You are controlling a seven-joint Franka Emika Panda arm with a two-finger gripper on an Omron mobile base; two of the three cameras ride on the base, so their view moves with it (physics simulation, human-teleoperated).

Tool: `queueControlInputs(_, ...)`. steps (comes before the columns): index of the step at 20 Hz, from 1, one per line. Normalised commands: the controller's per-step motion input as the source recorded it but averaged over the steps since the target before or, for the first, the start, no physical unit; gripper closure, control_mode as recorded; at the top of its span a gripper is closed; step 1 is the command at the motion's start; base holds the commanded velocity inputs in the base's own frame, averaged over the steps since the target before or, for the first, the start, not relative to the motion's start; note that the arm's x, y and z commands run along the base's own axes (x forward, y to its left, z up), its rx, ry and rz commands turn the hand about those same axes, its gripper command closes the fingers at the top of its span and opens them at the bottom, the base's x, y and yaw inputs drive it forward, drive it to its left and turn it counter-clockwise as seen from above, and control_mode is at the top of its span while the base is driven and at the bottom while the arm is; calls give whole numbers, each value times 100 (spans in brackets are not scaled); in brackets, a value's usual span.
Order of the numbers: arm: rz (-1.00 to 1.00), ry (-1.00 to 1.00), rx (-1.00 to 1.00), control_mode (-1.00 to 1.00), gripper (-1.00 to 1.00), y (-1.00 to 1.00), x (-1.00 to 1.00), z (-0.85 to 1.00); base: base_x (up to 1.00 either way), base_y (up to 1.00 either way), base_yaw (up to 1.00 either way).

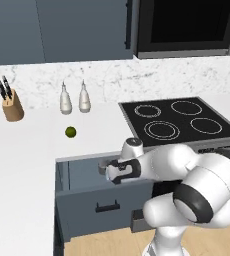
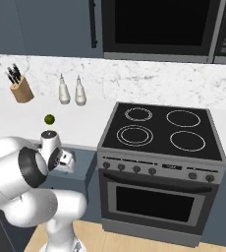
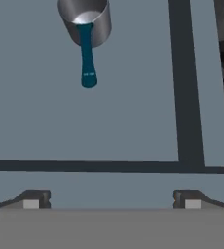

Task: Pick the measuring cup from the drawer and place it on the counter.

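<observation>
The drawer [image 1: 82, 192] stands pulled open below the bench [image 1: 22, 150] front edge, exposing the measuring cup [image 3: 84, 22] on its floor near one wall, handle pointing toward the pincer [image 3: 111, 199], which hovers above, released and empty, probably lining up a descent.

The measuring cup [image 3: 87, 22] lies in the open drawer [image 1: 77, 175], below the table [image 1: 27, 150]. On the table, a lime [image 1: 70, 132] sits before two bottles [image 1: 75, 98]; stovetop [image 1: 179, 122] to the right.
</observation>
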Motion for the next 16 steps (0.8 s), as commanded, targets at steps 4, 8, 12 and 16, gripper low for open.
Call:
queueControlInputs(4,0,24,0,-100,-100,0,-21,-15,0,0,0)
queueControlInputs(8,3,26,-1,-100,-100,0,-92,-36,0,0,0)
queueControlInputs(12,3,1,-2,-100,-100,0,-91,-36,0,0,0)
queueControlInputs(16,0,-30,7,-100,-100,0,2,45,0,0,0)
